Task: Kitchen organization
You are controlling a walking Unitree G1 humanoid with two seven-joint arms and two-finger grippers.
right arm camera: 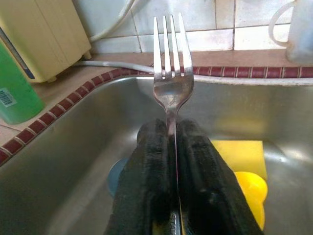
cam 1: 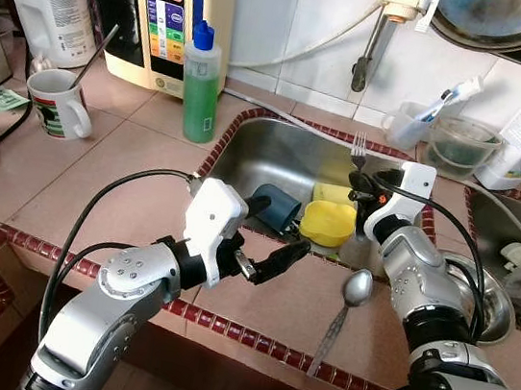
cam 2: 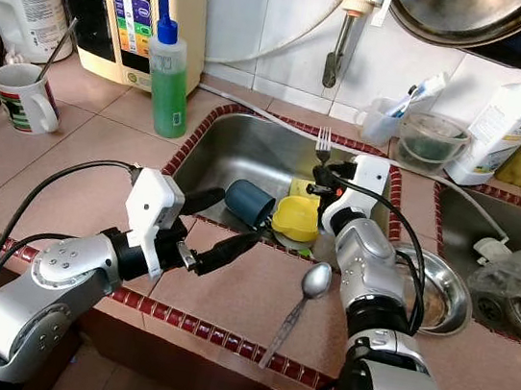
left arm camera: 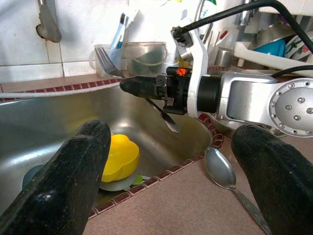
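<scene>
Gripping a fork [right arm camera: 172,81] upright, tines up, the right gripper [cam 1: 367,183] hangs over the sink's [cam 1: 266,152] right side. The left gripper [cam 1: 283,256], fingers spread wide, hovers over the near counter edge, a spoon [cam 1: 351,295] lying just right of it.

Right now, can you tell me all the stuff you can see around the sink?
fork: one, silver, held upright over the sink
spoon: one, silver, on the counter in front of the sink
sink: two, steel, set in the tiled counter
yellow bowl: one, in the sink
blue cup: one, lying on its side in the sink
soap bottle: one, green with blue cap, left of the sink
mug: one, white, far left on the counter
steel bowl: one, right of the sink
left gripper: fingers open, at the sink's front edge
right gripper: fingers shut on the fork
</scene>
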